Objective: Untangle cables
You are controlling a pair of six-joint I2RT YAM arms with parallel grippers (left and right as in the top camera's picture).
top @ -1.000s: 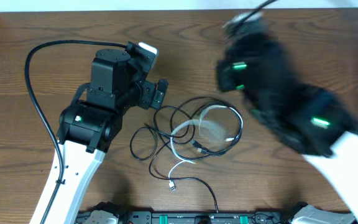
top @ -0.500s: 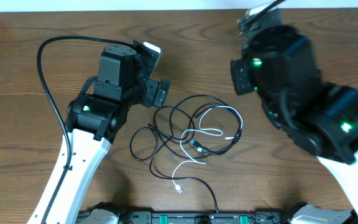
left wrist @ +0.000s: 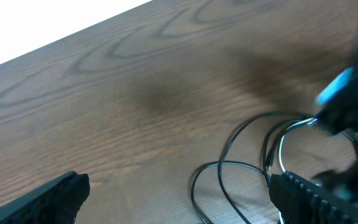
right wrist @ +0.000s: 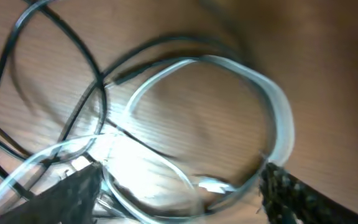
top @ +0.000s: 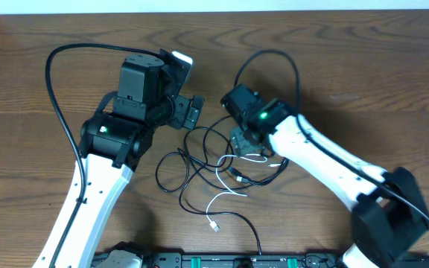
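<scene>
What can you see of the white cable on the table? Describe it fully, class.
The white cable is thin and flexible, plastic-coated by its look, with a small plug end lying near the front of the wooden table. It lies slack in loose curves, its upper loop tangled with the black cables, which cross it. The right tool, open, hangs over that loop; the blurred wrist view does not show contact.

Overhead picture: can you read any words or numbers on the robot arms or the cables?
No text can be read in any view.
The left arm and right arm show only small green lights, no letters.
The cables and the table carry no visible label.
The right wrist view is too blurred to show writing.
</scene>
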